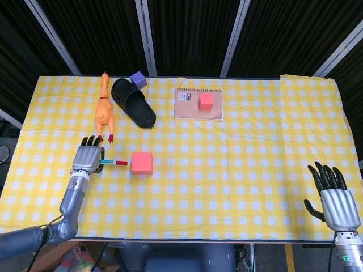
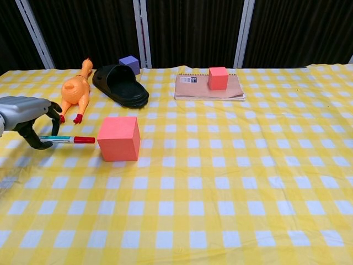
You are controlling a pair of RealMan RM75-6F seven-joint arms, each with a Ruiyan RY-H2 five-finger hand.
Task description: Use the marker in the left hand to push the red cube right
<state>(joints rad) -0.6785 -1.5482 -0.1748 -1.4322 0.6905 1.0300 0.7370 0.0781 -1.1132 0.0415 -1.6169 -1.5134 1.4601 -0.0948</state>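
A large red cube (image 1: 142, 162) (image 2: 118, 138) sits on the yellow checked cloth, left of the middle. My left hand (image 1: 87, 157) (image 2: 27, 116) holds a marker (image 1: 113, 162) (image 2: 67, 139) that lies level and points right. Its red cap ends just short of the cube's left face, with a small gap showing in the chest view. My right hand (image 1: 336, 199) hangs open off the table's front right corner and holds nothing. It shows only in the head view.
A rubber chicken (image 1: 104, 110) lies just beyond my left hand. Right of it are a black slipper (image 1: 134, 103) and a small purple cube (image 1: 138, 79). A notebook (image 1: 190, 107) with a small red cube (image 1: 206, 101) on it lies at the back middle.
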